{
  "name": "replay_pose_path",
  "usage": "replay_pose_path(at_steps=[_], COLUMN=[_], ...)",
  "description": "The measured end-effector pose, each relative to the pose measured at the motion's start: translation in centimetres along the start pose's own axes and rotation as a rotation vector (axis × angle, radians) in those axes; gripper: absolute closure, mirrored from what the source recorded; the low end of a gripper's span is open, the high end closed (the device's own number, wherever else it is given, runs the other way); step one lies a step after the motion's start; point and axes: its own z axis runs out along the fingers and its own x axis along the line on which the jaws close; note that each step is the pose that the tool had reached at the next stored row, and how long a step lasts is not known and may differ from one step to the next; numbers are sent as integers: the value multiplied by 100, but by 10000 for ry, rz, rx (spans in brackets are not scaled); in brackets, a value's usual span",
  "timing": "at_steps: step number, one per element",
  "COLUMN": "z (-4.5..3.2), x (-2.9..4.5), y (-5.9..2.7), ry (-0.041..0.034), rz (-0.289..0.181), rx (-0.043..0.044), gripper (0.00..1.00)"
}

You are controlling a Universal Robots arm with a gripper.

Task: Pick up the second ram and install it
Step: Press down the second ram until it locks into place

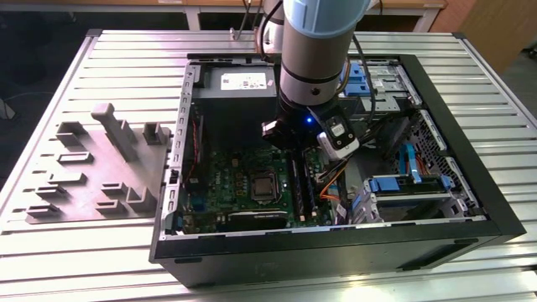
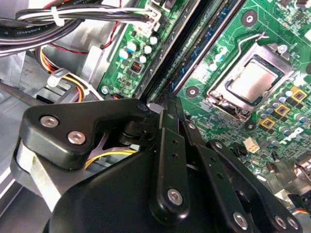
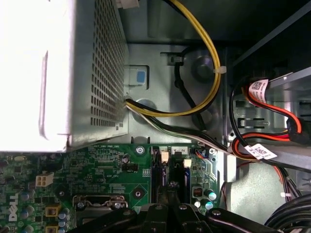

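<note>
Open computer case point(image 1: 470, 207) on slatted metal table point(image 1: 520, 157), arm reaching down inside; grey power supply point(image 1: 243, 85) just beyond the fingers, green motherboard point(image 1: 218, 182) under them; CPU socket point(image 2: 252, 80) off to one side of the fingers, yellow cable point(image 3: 206, 58) ahead past the fingertips; gripper point(image 2: 167, 104) low over the black slots point(image 3: 167, 177), fingers point(image 2: 170, 145) drawn close together in both wrist views, whether they clamp anything cannot tell; second ram point(image 2: 209, 41) looks like the blue-green strip lying in the slot running out straight from the fingertips, its near end hidden by the linkage
</note>
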Motion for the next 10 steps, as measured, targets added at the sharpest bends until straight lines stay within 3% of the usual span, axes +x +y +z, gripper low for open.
replay_pose_path(at_steps=[10], z=[39], x=[2], y=[-3], ry=[1], rz=[0], rx=[1], gripper=[90])
